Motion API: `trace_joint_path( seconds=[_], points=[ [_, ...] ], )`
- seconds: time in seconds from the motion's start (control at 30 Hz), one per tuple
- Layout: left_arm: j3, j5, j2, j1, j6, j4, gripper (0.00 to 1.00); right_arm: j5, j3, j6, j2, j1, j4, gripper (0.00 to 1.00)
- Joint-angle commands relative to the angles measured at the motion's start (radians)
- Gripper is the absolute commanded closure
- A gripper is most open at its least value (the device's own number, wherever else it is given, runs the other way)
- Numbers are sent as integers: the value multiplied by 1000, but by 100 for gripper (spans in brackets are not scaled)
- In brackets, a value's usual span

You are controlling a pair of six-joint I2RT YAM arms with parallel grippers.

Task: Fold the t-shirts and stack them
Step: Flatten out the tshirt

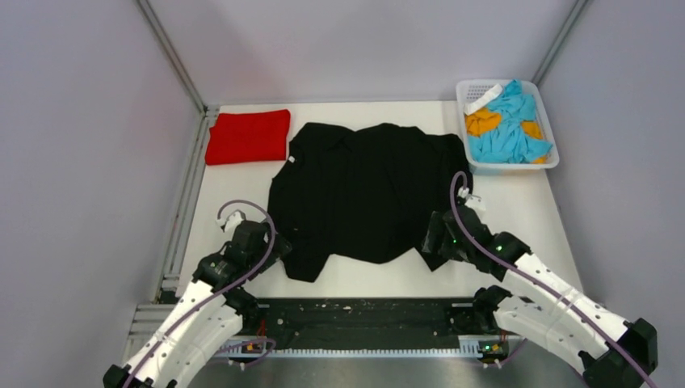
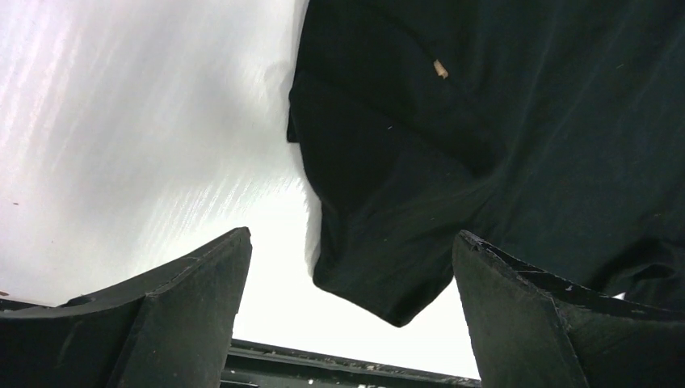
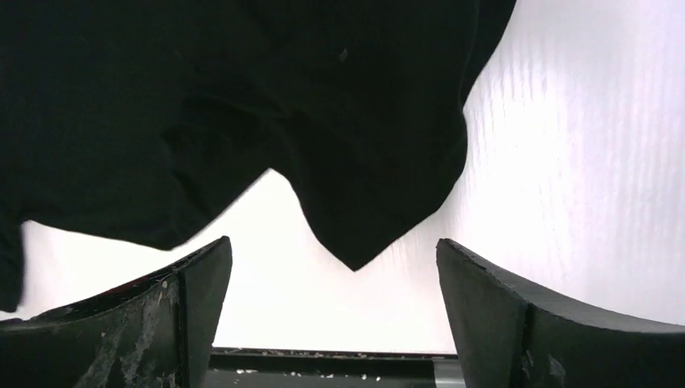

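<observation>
Left tool and right tool gape empty over near corners of the large black cloth t-shirt; pinching looks next.

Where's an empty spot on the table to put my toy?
Bare table on the right, between the black t-shirt and the table edge, nearer than the basket. Another strip lies left, nearer than the red t-shirt. The far edge is crowded.

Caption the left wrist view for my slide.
Open left fingers frame a corner of the black cloth t-shirt on white table.
</observation>
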Motion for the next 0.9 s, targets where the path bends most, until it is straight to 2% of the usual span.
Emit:
trace_joint_path(
  seconds=[0.0, 0.13, 0.27, 0.43, 0.5, 0.57, 0.6, 0.63, 0.77, 0.87],
  points=[
    [-49, 57, 21, -1, 16, 56, 1, -95, -92, 73, 10, 0, 61, 8],
    [-71, 94, 18, -3, 29, 103, 1, -86, -107, 46, 109, 1, 133, 15],
    [-88, 90, 18, -2, 27, 122, 1, -52, -72, 6, 282, 3, 187, 22],
    [-108, 96, 5, -3, 18, 150, 1, 24, -27, 26, 454, 10, 162, 30],
    [-119, 96, -1, -2, 14, 179, 1, 36, -37, 74, 496, 10, 136, 46],
    [-122, 105, -2, -3, 16, 215, 1, 53, -49, 103, 511, 9, 133, 79],
    [-122, 112, 0, -2, 18, 234, 1, 72, -45, 109, 507, 9, 121, 92],
    [-117, 119, 3, -2, 20, 244, 1, 102, -30, 113, 495, 6, 91, 99],
    [-97, 130, 30, -2, 39, 230, 1, 260, 73, 117, 365, -70, -99, 100],
    [-83, 129, 49, -2, 48, 192, 1, 244, 98, 49, 199, -214, -152, 100]
  ],
)
